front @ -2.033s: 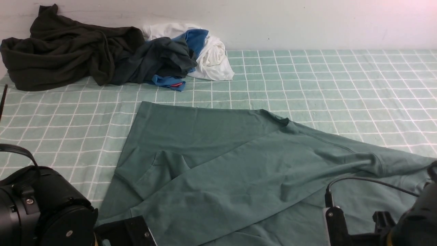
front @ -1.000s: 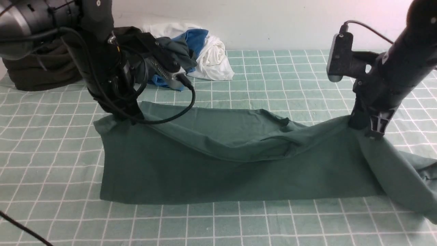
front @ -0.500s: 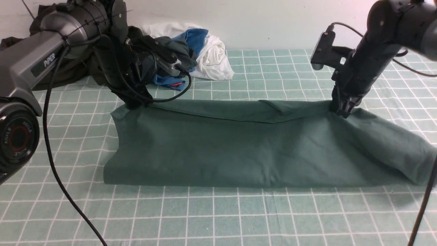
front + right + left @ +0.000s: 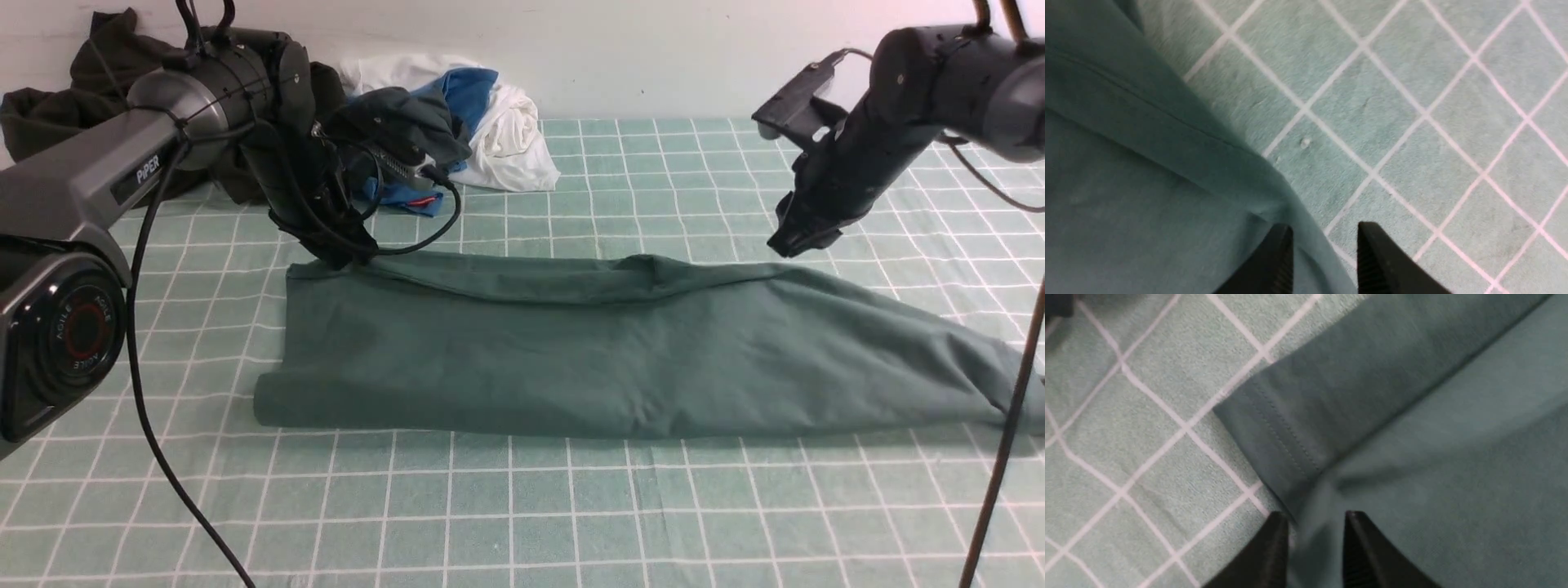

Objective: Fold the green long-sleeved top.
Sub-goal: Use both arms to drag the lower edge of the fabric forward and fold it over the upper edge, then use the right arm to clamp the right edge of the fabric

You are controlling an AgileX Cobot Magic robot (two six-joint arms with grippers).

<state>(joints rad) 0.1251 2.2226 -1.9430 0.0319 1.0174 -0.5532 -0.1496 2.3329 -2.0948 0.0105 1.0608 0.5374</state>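
Note:
The green long-sleeved top (image 4: pixel 620 351) lies folded into a long band across the middle of the checked cloth, with one end trailing off to the right. No logo shows. My left gripper (image 4: pixel 343 260) is low at the top's far left corner. In the left wrist view (image 4: pixel 1316 518) its jaws stand apart over the hem of the top (image 4: pixel 1412 416). My right gripper (image 4: pixel 792 242) hangs just above the far edge of the top. In the right wrist view (image 4: pixel 1325 230) it is open over the edge of the top (image 4: pixel 1126 183).
A pile of clothes lies at the back left: a very dark olive garment (image 4: pixel 41 122), a charcoal one (image 4: pixel 400 122), a blue one (image 4: pixel 469 90) and a white one (image 4: pixel 510 139). The mint checked tablecloth (image 4: pixel 653 506) covers the table. Cables hang at the left (image 4: pixel 155 457) and right (image 4: pixel 1004 457).
Both grippers carried the near edge of the top over to the far edge and folded it in half. The right gripper has now let go and risen; the left jaws have parted.

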